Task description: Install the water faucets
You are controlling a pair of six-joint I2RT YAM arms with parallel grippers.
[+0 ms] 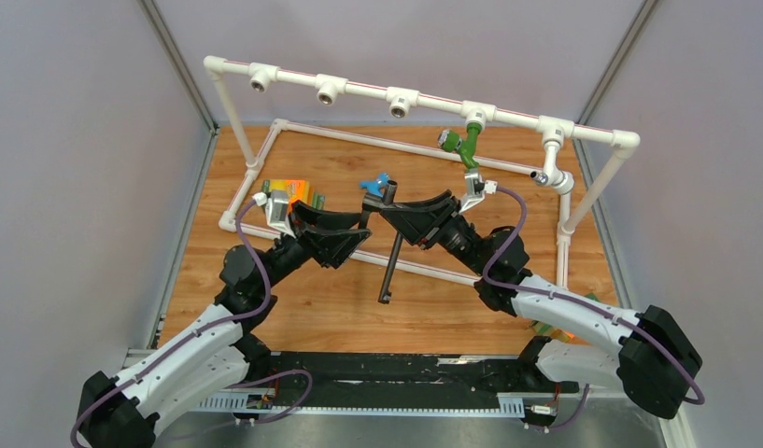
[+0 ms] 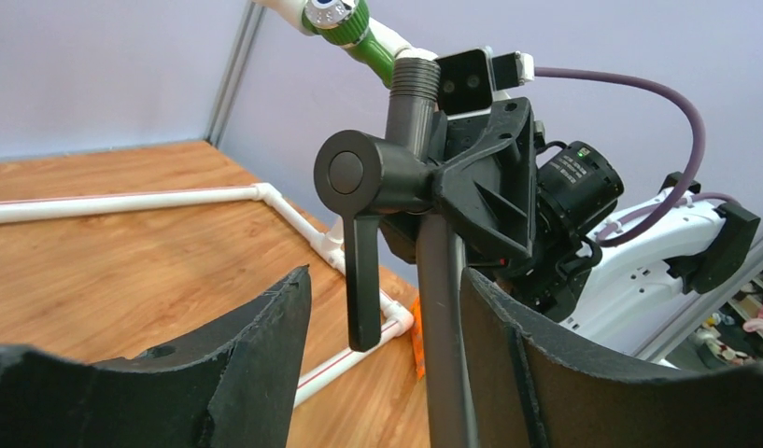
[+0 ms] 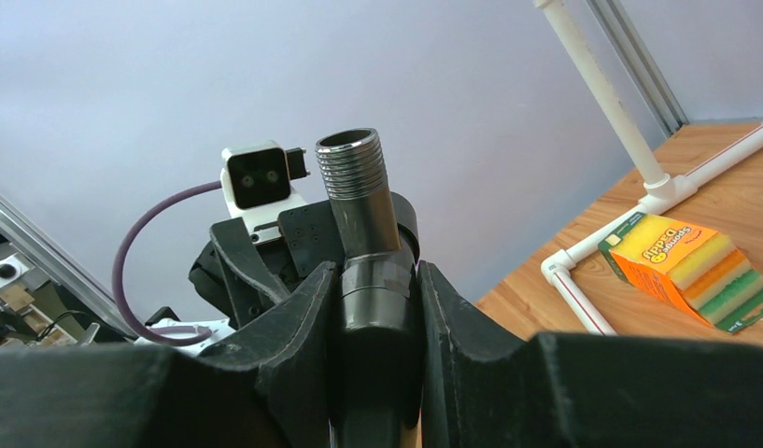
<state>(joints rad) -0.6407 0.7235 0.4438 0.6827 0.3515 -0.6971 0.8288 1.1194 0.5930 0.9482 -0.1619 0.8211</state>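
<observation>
Orange box left of centre holds layered sponges. Mid-frame, the right tool pinches the dark-grey faucet upright below its threads; the left tool stands spread around its tube.

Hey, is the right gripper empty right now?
No, the right wrist view shows the right gripper clamped on the dark faucet, with a finger pressed against each side of its body just below the threaded end.

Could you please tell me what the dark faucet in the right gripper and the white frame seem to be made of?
The dark faucet: likely metal, dull grey sheen, given its cut threads and glinting rim. The white frame: probably plastic pipe, smooth matte, with moulded tee joints.
</observation>
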